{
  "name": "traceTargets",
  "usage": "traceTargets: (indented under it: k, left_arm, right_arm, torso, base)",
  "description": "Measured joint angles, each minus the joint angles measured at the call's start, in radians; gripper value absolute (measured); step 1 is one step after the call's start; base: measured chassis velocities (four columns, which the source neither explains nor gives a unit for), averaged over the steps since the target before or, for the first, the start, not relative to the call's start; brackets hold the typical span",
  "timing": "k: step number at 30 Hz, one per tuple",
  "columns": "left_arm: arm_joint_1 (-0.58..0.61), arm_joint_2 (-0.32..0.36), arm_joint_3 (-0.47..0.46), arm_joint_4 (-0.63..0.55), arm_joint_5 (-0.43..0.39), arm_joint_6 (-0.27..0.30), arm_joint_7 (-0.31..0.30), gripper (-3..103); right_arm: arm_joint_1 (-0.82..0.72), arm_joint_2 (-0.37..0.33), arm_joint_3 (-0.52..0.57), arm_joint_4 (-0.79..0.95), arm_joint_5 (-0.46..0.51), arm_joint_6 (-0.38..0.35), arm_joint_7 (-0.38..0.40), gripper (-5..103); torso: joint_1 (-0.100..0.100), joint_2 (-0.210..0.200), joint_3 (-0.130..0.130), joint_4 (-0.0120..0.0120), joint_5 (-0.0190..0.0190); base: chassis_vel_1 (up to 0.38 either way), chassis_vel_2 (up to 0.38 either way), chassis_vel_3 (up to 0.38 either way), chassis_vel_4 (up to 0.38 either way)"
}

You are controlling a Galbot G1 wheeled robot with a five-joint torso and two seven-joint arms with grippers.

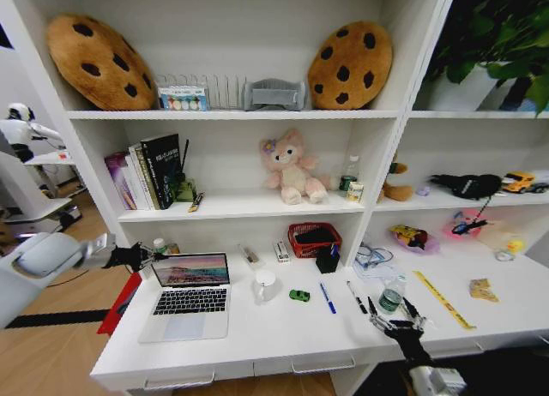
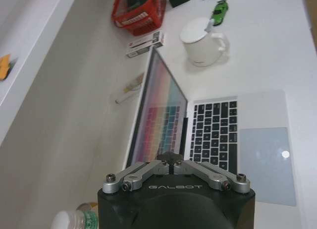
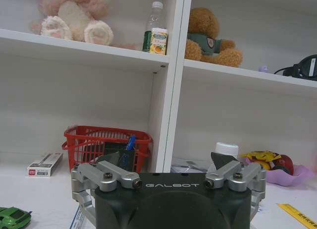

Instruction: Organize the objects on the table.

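Holding nothing, my right gripper point(image 1: 397, 316) sits wide open at the lower right, near a small bottle point(image 1: 391, 295) (clear, white cap); my left gripper point(image 1: 147, 255), fingers closed together and empty, hovers mid-left beside the laptop point(image 1: 187, 295).

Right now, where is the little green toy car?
In the head view the green toy car sits on the white desk, centre, between the white mug on its left and the blue pen on its right.

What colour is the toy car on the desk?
Green; the toy car shows best in the left wrist view, beside the white mug.
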Motion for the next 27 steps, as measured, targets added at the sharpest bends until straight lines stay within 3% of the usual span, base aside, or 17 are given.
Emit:
traceTargets:
  k: [4,6,8,10,11,12,13,15,17,19,21,22,23,24,27]
  left_arm:
    - [0.000,-0.009,-0.005,-0.037,-0.034,0.008,-0.056,0]
    - [-0.044,-0.036,0.011,-0.012,-0.059,0.036,-0.133,0]
    - [-0.055,-0.045,0.019,-0.001,-0.058,0.047,-0.156,0]
    - [-0.063,-0.063,0.032,0.015,-0.042,0.062,-0.223,0]
    - [-0.063,-0.063,0.032,0.015,-0.042,0.062,-0.223,0]
    - [-0.059,-0.076,0.044,0.030,-0.022,0.072,-0.289,0]
    - [-0.059,-0.076,0.044,0.030,-0.022,0.072,-0.289,0]
    - [-0.056,-0.108,0.072,0.073,0.034,0.082,-0.379,0]
    - [-0.058,-0.118,0.080,0.090,0.066,0.082,-0.382,0]
    - [-0.067,-0.123,0.091,0.104,0.091,0.080,-0.358,0]
    - [-0.081,-0.107,0.090,0.112,0.129,0.062,-0.228,0]
    - [-0.081,-0.107,0.090,0.112,0.129,0.062,-0.228,0]
    - [-0.081,-0.084,0.082,0.110,0.143,0.049,-0.154,0]
    - [-0.081,-0.084,0.082,0.110,0.143,0.049,-0.154,0]
    - [-0.057,-0.042,0.066,0.098,0.153,0.016,-0.009,0]
  right_arm:
    - [0.001,0.006,-0.013,0.005,-0.010,-0.002,0.002,100]
    - [0.004,0.005,-0.017,0.007,-0.014,-0.003,0.002,100]
    - [0.003,0.004,-0.017,0.007,-0.014,-0.003,0.002,100]
    - [0.002,0.004,-0.011,0.003,-0.012,-0.002,0.002,100]
    - [0.002,0.004,-0.011,0.003,-0.012,-0.002,0.002,100]
    - [0.001,0.005,-0.010,-0.004,-0.011,0.000,0.002,100]
    - [0.001,0.005,-0.010,-0.004,-0.011,0.000,0.002,100]
    - [0.003,0.007,-0.012,-0.013,-0.010,0.001,0.002,100]
    - [0.004,0.007,-0.014,-0.013,-0.010,0.001,0.002,100]
    - [0.007,0.006,-0.015,-0.014,-0.010,0.001,0.002,100]
    - [0.011,0.007,-0.013,-0.022,-0.008,0.001,0.002,100]
    - [0.011,0.007,-0.013,-0.022,-0.008,0.001,0.002,100]
    - [0.011,0.009,-0.012,-0.028,-0.008,0.002,0.002,100]
    - [0.011,0.009,-0.012,-0.028,-0.008,0.002,0.002,100]
    - [0.008,0.023,-0.017,-0.036,-0.015,0.007,0.000,100]
  torso:
    - [0.000,0.000,0.000,-0.0007,-0.0002]
    - [0.000,0.000,0.000,-0.0008,-0.0001]
    - [0.000,0.000,0.000,-0.0006,-0.0002]
    - [0.000,0.000,0.000,-0.0006,-0.0003]
    - [0.000,0.000,0.000,-0.0006,-0.0003]
    - [0.000,0.000,0.000,-0.0006,0.0000]
    - [0.000,0.000,0.000,-0.0006,0.0000]
    - [0.000,0.000,0.000,-0.0005,-0.0006]
    - [0.000,0.000,0.000,-0.0005,-0.0005]
    - [0.000,0.000,0.000,-0.0005,-0.0006]
    - [0.000,0.000,0.000,-0.0008,0.0000]
    - [0.000,0.000,0.000,-0.0008,0.0000]
    - [0.000,0.000,0.000,-0.0007,0.0005]
    - [0.000,0.000,0.000,-0.0007,0.0005]
    - [0.000,0.000,0.000,-0.0003,-0.0005]
  base:
    - [0.000,0.000,0.000,0.000]
    - [0.000,0.000,0.000,0.000]
    - [0.000,0.000,0.000,0.000]
    - [0.000,0.000,0.000,0.000]
    - [0.000,0.000,0.000,0.000]
    - [0.000,0.000,0.000,0.000]
    - [0.000,0.000,0.000,0.000]
    - [0.000,0.000,0.000,0.000]
    - [0.000,0.000,0.000,0.000]
    - [0.000,0.000,0.000,0.000]
    - [0.000,0.000,0.000,0.000]
    - [0.000,0.000,0.000,0.000]
    - [0.000,0.000,0.000,0.000]
    - [0.000,0.000,0.000,0.000]
    - [0.000,0.000,0.000,0.000]
